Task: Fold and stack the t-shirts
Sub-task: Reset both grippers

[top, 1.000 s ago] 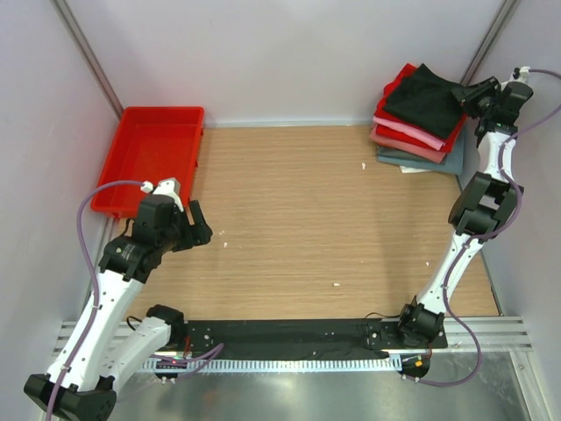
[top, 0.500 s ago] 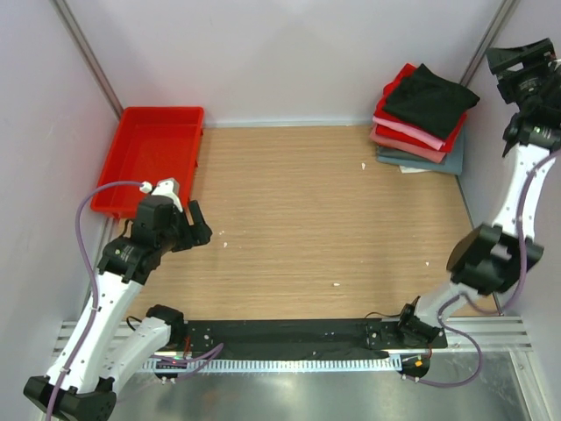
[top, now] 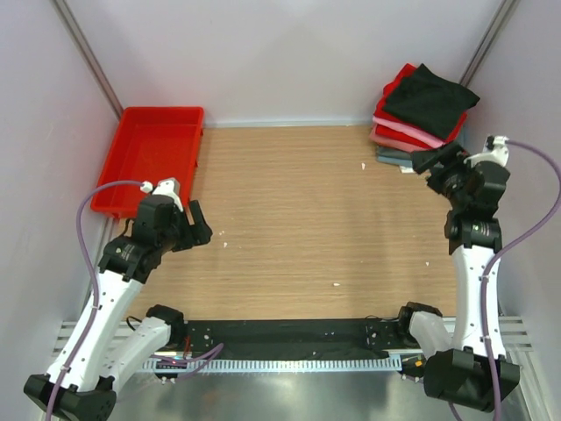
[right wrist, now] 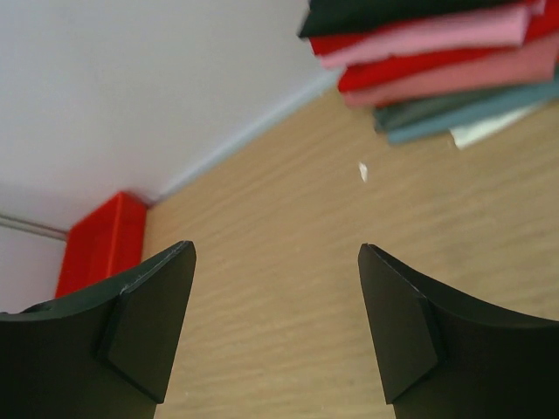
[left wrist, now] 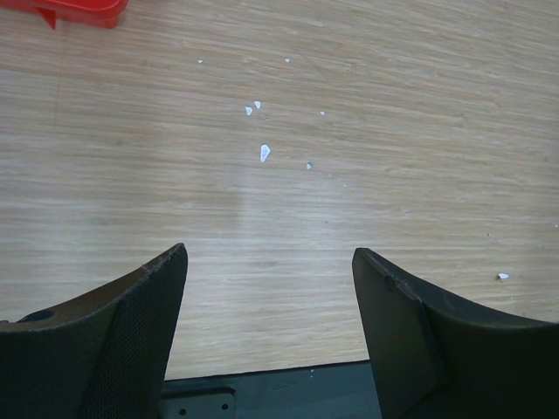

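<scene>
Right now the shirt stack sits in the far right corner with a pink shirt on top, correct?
No. The shirt on top is black, not pink, as the top view shows. The stack does sit in the far right corner.

Both arms have white link shells joined by black, rounded joint housings. On the left arm (top: 101, 303) a purple cable (top: 84, 215) leaves a white plug by the wrist and curves in a wide loop; the right arm (top: 473, 281) has a matching cable (top: 535, 151). The left gripper (left wrist: 271, 257) is black, with broad fingers tapering to blunt tips and a fine mesh texture on one finger (left wrist: 131, 340). The right gripper (right wrist: 278, 249) has smooth matte faces. The bases share a black plate (top: 289, 331) with small holes, along the near edge of the table (top: 298, 210)
</scene>
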You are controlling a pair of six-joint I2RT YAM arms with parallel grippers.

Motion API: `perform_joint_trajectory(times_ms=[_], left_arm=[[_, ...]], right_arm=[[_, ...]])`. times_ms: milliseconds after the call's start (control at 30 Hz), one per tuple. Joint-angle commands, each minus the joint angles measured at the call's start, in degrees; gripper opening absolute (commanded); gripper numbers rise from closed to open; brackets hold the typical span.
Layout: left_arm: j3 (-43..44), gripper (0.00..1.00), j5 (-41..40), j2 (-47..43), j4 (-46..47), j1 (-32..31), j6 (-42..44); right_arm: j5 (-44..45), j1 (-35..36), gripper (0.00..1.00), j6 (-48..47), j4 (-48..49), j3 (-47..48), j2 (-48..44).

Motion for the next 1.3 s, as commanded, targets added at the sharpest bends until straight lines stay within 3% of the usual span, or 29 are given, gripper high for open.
perform_joint_trajectory(times_ms=[0, 167, 400, 500, 667, 800, 833, 1000, 1267], left_arm=[[0.0, 0.78, -2.8, 2.0, 2.7, 0.2, 0.1], [2.2, 0.81, -11.0, 4.3, 6.3, 0.2, -0.6], [-4.0, 0.82, -23.6, 8.0, 27.2, 0.4, 3.9], [-10.0, 0.82, -19.8, 9.0, 40.7, 1.0, 8.2], [-20.5, 0.88, -20.4, 15.9, 61.6, 3.6, 9.5], [-23.0, 0.89, -22.2, 26.0, 71.5, 6.9, 9.2], [-21.1, 0.87, -21.4, 27.4, 67.8, 8.8, 10.0], [-19.4, 0.87, -20.5, 34.3, 81.3, 11.1, 18.2], [-17.2, 0.86, 0.1, 44.1, 92.9, 17.9, 26.6]], right_arm=[[1.7, 0.0, 0.82, -4.0, -4.4, -4.1, -6.8], [3.4, 1.9, 0.82, -2.1, -7.1, -9.3, -12.5], [3.8, 4.6, 0.82, -0.3, -9.7, -10.3, -12.9], [2.3, 6.7, 0.82, 1.4, -9.4, -13.4, -14.3], [1.4, 10.6, 0.82, 4.6, -6.9, -19.1, -17.0], [1.8, 13.7, 0.82, 5.4, -5.8, -21.9, -18.7], [2.0, 14.2, 0.82, 5.2, -5.9, -22.0, -18.8], [2.6, 15.5, 0.83, 2.8, -8.0, -21.6, -19.4], [2.5, 17.2, 0.83, 0.3, -11.4, -21.0, -19.5]])
